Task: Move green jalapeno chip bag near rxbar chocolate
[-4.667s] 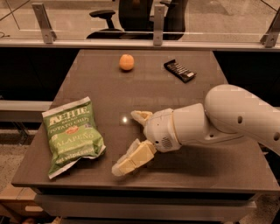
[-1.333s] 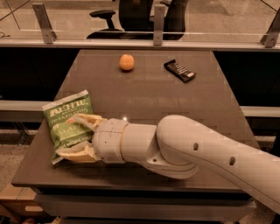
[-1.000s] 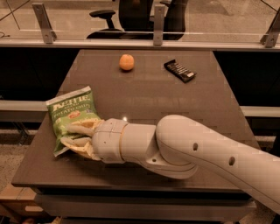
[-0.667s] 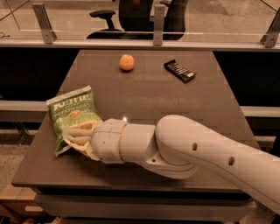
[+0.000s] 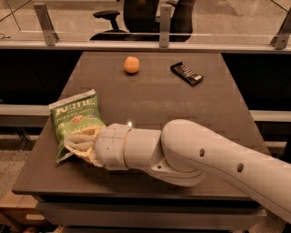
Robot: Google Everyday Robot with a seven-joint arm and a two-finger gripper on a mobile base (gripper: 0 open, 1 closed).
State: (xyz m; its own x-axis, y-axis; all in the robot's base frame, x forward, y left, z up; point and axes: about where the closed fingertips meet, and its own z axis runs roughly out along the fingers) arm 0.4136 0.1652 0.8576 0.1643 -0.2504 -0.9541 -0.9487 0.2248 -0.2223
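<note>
1. The gripper (image 5: 77, 144) is being positioned over the front left part of the table (image 5: 150, 102), at the end of a white arm (image 5: 195, 154) that is reaching in from the lower right of the view.
2. The green jalapeno chip bag (image 5: 75, 113) is being clamped at its lower end between the two cream fingers (image 5: 84, 135). The jaws are being pressed together on the bag, one finger on each side of it.
3. The bag is being shown with its printed face toward the camera and tilted, with its white sealed top edge pointing to the far left. The lower part of the bag is being hidden by the gripper. It cannot be told whether the bag is touching the table.
4. The rxbar chocolate (image 5: 187, 73) is lying flat and diagonally on the far right part of the table, well apart from the bag.
5. A round orange fruit (image 5: 131, 64) is resting near the far middle of the table, to the left of the bar and not touching it.
6. A rail with metal posts (image 5: 45, 18) and an office chair (image 5: 136, 13) are being seen beyond the far edge of the table.
</note>
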